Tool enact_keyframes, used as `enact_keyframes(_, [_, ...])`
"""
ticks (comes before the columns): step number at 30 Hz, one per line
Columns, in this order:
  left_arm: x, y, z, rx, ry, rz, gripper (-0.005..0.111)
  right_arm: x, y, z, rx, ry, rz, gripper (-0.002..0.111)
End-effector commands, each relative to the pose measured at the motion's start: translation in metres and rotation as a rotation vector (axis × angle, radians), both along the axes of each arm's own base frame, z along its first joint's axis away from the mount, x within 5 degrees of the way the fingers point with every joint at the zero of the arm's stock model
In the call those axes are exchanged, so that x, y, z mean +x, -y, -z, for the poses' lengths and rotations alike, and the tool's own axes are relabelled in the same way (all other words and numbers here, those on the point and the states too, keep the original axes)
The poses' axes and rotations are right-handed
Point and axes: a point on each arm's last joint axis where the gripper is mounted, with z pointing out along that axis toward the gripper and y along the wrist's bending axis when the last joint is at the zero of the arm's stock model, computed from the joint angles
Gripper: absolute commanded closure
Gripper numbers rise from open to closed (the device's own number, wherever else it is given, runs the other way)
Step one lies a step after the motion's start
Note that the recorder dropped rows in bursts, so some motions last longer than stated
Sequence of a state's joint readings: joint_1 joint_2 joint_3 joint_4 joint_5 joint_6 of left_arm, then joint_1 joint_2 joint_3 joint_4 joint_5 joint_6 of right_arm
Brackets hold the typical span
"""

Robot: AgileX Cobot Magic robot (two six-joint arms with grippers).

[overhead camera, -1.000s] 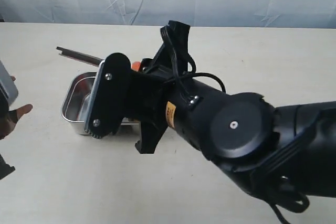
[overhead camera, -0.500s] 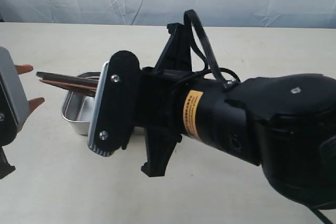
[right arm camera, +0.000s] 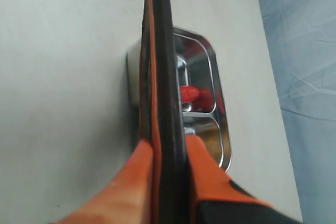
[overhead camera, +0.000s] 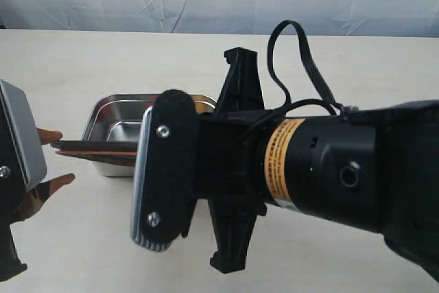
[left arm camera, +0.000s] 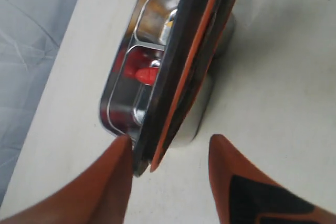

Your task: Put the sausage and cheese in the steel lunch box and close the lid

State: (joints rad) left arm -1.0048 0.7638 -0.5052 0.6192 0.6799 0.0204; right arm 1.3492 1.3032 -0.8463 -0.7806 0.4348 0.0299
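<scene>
The lid, seen edge-on, hangs above the steel lunch box near its 7 o'clock corner, with its long axis running 3 to 9 o'clock. The sausage lies inside the box. The right gripper pinches the lid's 3 o'clock end. The left gripper stands spread around the 9 o'clock end. Seating the lid likely needs a shift toward 1 o'clock

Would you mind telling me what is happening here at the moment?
The right gripper holds the dark lid by one end over the steel lunch box, not yet seated. The left gripper is open, its fingers either side of the lid's other end. The sausage already lies in the box.
</scene>
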Motion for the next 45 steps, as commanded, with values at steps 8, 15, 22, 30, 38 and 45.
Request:
enact_keyframes(8, [-0.003,-0.006,0.004,0.14,-0.001,0.057,0.062,-0.022,0.001,-0.01,-0.002,0.044,-0.093,0.109])
enact_keyframes(15, [-0.004,0.002,0.001,0.1,0.045,0.15,0.062,-0.026,-0.001,-0.017,0.066,0.042,-0.145,0.109])
enact_keyframes(22, [0.003,0.007,0.008,0.188,0.044,0.156,0.083,-0.028,-0.001,-0.02,0.094,0.042,-0.161,0.109])
enact_keyframes(30, [0.008,0.009,0.01,0.248,0.076,0.159,0.106,-0.023,0.014,-0.027,0.058,0.052,-0.078,0.109])
enact_keyframes(38, [0.018,0.005,0.009,0.293,0.143,0.053,0.106,-0.022,0.017,-0.027,0.108,-0.057,0.041,0.109])
enact_keyframes(45, [0.028,0.011,0.014,0.326,0.165,-0.014,0.106,-0.013,0.026,-0.024,0.086,-0.065,0.196,0.109])
